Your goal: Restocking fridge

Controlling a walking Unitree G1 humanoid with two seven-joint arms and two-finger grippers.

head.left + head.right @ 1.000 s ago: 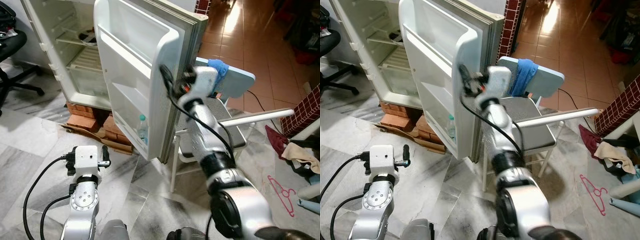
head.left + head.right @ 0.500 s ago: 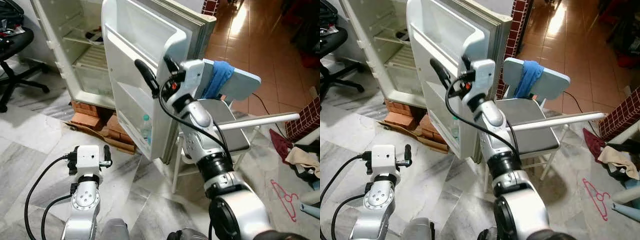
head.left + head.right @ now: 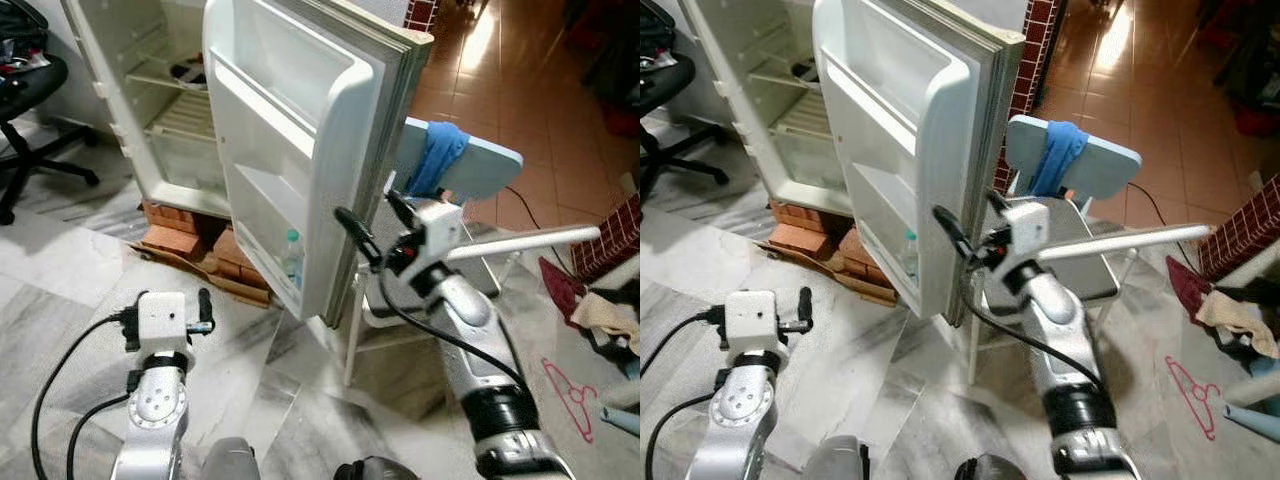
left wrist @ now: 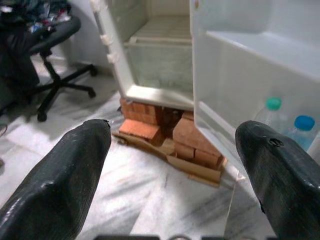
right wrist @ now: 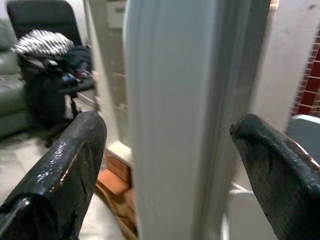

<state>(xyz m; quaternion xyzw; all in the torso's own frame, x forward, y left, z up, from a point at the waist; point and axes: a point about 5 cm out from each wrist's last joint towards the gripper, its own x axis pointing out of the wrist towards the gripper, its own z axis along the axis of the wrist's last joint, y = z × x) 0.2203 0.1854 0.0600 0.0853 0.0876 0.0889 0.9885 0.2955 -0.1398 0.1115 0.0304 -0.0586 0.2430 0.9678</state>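
The white fridge stands open, its door swung out towards me. A clear bottle stands in the door's lowest shelf; the left wrist view shows two there, one green-capped and one blue-capped. My right gripper is open at the door's free edge, low down, with that edge between its spread fingers. My left gripper hangs low above the floor at the left, open and holding nothing, facing the fridge's base.
A folding chair with a blue cloth stands right behind the door, and a white bar crosses it. Bricks and cardboard prop the fridge. An office chair is far left. Clothes and a pink hanger lie at the right.
My right arm has dropped from the upper part of the door down to its lower free edge. The left arm has shifted slightly left. The door has stayed where it was.
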